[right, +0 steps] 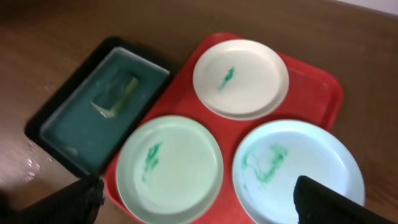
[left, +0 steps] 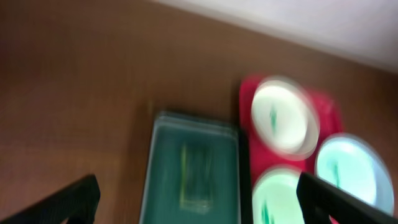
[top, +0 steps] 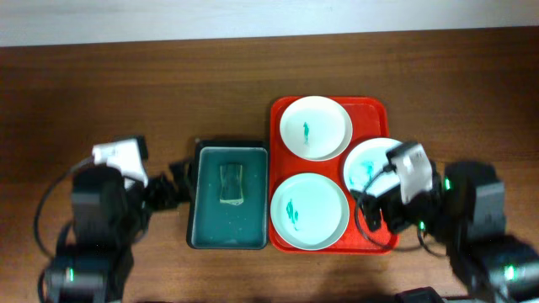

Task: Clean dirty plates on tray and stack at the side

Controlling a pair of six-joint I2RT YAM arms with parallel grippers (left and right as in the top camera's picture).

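Three smeared plates (top: 315, 127) on the red tray (top: 375, 108), right of center. Right arm over tray's right edge, right fingers (right: 329, 202) spread, empty. Left arm beside basin (top: 210, 215), left fingers (left: 71, 202) spread, empty.

A bright red rectangular tray (top: 370, 106) with rounded corners and a raised rim lies flat on the worktop (top: 126, 84). On it, unstacked and right side up, sit a white far plate (top: 315, 128), a mint-green near plate (top: 308, 210) and a pale bluish right plate (top: 364, 165). All three are round and shallow, and each bears a small teal smear.
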